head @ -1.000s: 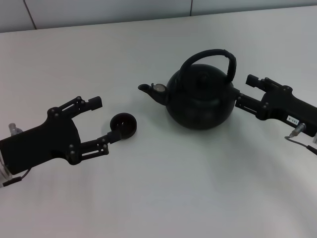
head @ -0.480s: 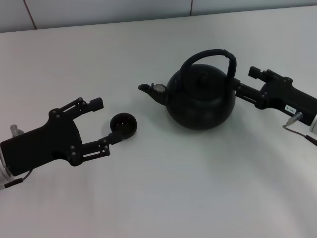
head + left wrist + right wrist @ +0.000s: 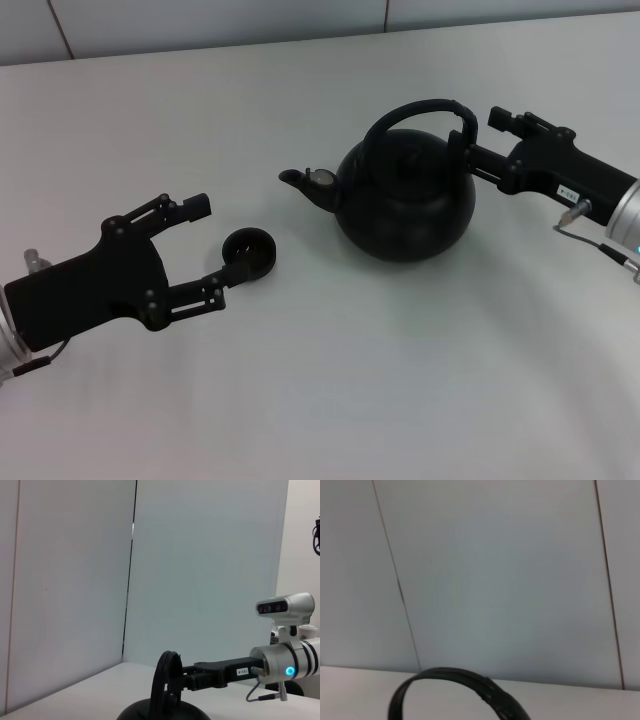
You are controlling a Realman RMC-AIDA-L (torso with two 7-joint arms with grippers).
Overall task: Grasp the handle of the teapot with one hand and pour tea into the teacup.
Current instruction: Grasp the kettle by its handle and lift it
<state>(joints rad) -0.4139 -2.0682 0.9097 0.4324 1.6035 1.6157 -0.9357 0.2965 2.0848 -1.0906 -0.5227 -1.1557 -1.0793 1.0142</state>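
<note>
While the teapot [image 3: 405,200] stands lidded, the teacup [image 3: 248,253] sits beside it.

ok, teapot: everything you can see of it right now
The teapot is round, squat, matte black, sitting upright on the white table. Its short spout points toward the teacup, clear of it. Small lid knob on top; the arched handle stands upright. The right gripper is open, its fingers either side of the handle's right end.

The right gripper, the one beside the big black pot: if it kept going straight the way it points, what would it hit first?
Most likely the handle of the teapot. The right gripper is open and aimed at the arch's near side, though depth is hard to judge.
</note>
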